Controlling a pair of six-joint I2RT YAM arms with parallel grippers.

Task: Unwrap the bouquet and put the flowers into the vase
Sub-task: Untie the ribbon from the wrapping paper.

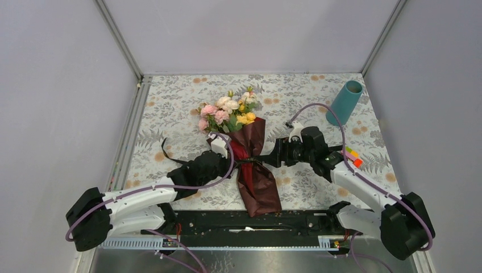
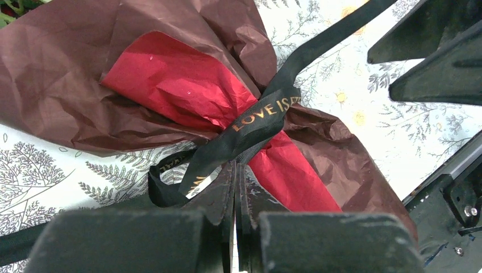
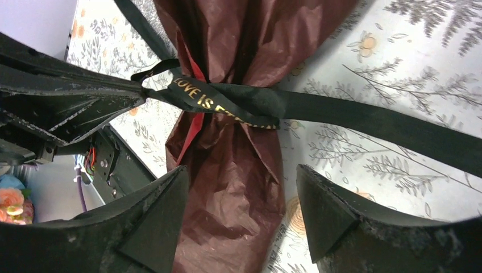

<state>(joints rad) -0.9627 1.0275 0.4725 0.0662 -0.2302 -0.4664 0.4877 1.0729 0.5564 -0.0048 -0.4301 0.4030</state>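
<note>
- A crinkled maroon-paper bouquet [image 1: 257, 170] lies mid-frame on the floral-print worktop [image 1: 170, 108] — stems hidden.
- Left end effector [image 2: 236, 170]: fingers together at the black ribbon [image 2: 258, 116] knot — pinch unclear.
- Right end effector [image 3: 241, 190]: spread apart, straddling the wrap.
- Teal cylinder vase [image 1: 346, 102]: upper right.

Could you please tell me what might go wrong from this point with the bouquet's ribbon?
1. The left tool is shut on the ribbon while the right tool hangs open, so a pull may drag the whole bouquet instead of untying it.
2. The right tool's open jaws face the paper, so closing might pinch and tear paper rather than ribbon.
</note>
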